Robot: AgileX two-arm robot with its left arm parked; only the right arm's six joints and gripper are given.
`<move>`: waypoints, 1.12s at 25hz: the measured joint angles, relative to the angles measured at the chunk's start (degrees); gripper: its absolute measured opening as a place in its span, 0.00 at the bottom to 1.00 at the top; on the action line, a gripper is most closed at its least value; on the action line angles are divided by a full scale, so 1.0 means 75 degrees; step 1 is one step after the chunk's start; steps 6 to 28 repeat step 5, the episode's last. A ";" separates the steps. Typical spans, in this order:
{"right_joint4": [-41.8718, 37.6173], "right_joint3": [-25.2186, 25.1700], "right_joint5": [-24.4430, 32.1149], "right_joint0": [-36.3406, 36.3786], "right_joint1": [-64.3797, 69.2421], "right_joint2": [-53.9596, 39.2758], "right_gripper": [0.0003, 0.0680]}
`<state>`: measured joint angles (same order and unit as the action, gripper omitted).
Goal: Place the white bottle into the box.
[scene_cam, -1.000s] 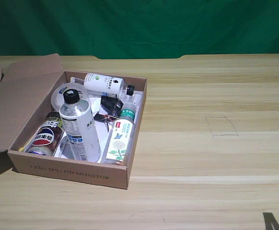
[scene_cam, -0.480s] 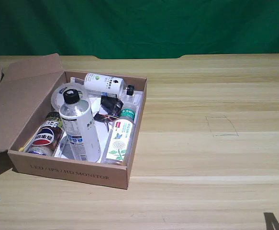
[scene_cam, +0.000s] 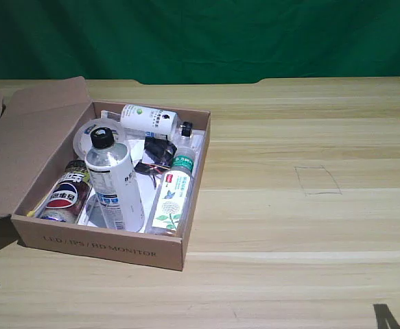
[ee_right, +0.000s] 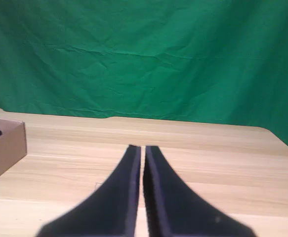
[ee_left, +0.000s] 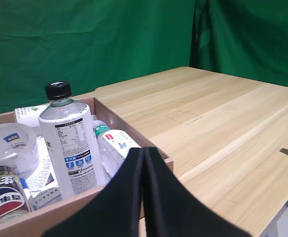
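The white bottle (scene_cam: 115, 184) with its black cap rests inside the brown cardboard box (scene_cam: 110, 248), leaning near the box's front on the exterior view's left. The left wrist view has the same white bottle (ee_left: 70, 148) upright behind the box wall (ee_left: 121, 122). My right gripper (ee_right: 143, 148) is shut, its two black fingers nearly touching with nothing between them, far from the box over bare table. In the exterior view only a dark tip of the right gripper (scene_cam: 385, 315) pokes in at the lower right edge. A corner of the box (ee_right: 4, 148) appears in the right wrist view.
In the box lie a smaller white bottle (scene_cam: 148, 120), a clear green-banded bottle (scene_cam: 174, 195), a cola can (scene_cam: 64, 195) and a tape roll (scene_cam: 93, 133). A pencilled square (scene_cam: 318, 180) marks the wooden table. The parked left gripper (ee_left: 144, 197) sits by the box front.
The dark gripper tip at the exterior view's lower right edge has shifted slightly. The bottle, the box and its contents have not moved.
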<state>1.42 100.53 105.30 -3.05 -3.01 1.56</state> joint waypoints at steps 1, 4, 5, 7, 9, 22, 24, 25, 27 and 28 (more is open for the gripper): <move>0.0045 -0.0002 0.0000 0.0000 0.0000 0.0000 0.00; 0.0200 -0.0017 0.0000 0.0000 0.0000 0.0000 0.00; 0.0208 -0.0017 0.0000 0.0000 0.0000 0.0000 0.00; 0.0208 -0.0017 0.0000 0.0000 0.0000 0.0000 0.00; 0.0208 -0.0017 0.0000 0.0000 0.0000 0.0000 0.00; 0.0208 -0.0017 0.0000 0.0000 0.0000 0.0000 0.00; 0.0208 -0.0017 0.0000 0.0000 0.0000 0.0000 0.00; 0.0208 -0.0017 0.0000 0.0000 0.0000 0.0000 0.00; 0.0208 -0.0017 0.0000 0.0000 0.0000 0.0000 0.00; 0.0208 -0.0017 0.0000 0.0000 0.0000 0.0000 0.00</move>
